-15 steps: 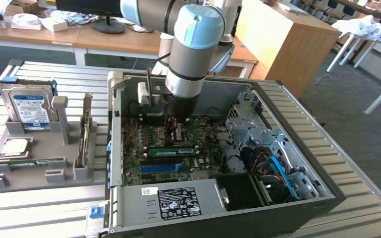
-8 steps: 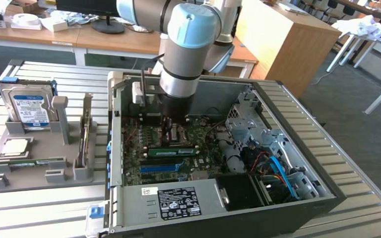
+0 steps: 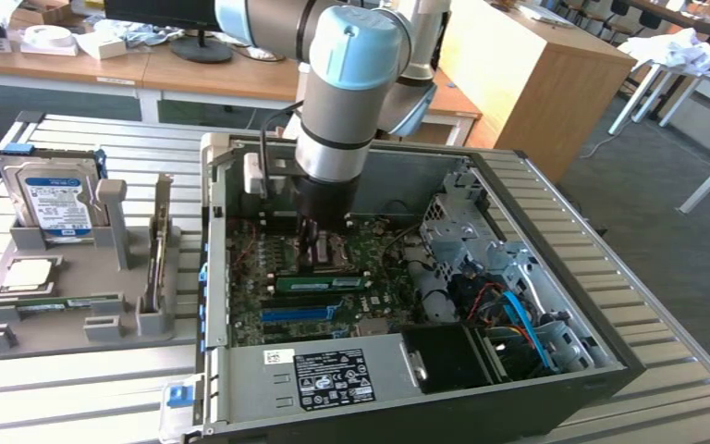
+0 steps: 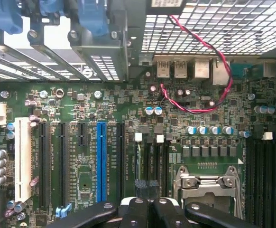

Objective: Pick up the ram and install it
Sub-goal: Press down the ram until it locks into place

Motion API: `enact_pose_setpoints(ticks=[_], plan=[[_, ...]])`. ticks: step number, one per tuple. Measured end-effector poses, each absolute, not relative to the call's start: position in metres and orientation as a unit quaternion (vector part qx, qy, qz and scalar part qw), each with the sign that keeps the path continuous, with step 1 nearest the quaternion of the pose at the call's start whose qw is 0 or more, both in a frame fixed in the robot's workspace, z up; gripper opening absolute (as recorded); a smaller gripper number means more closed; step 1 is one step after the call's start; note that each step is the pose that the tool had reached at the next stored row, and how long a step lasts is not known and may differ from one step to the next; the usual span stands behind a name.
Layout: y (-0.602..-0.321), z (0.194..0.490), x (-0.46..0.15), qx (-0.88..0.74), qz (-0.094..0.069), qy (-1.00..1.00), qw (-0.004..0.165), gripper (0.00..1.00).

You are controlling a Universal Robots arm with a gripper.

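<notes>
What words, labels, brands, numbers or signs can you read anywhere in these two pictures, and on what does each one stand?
None can be quoted with certainty.
Hard drive: blue and white label, print too small to read.
Power supply: white sticker and black label with symbols, too small to read.
Motherboard: white lettering beside the blue slot, too blurred to read.
Processor chip on the grey holder: markings unreadable.

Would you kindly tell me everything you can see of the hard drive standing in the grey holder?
The hard drive is a flat, silver, metal-looking box with a blue-and-white label on the side facing the camera and blue rails along both long edges. It stands upright on one short end in a slot of the grey holder, at the exterior view's left, outside the open computer case. Only the holder touches it. The label's print is unreadable.
</notes>
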State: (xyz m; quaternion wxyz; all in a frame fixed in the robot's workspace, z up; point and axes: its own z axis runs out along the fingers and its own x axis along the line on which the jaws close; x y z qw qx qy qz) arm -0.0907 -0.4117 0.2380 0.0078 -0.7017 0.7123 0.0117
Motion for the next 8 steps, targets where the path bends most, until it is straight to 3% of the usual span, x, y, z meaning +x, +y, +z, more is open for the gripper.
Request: enact_pose_setpoints(ticks=[8], plan=[[-0.4133,0.2374,-0.0907,-0.702,0.012,0.712,0.008,0.1]])
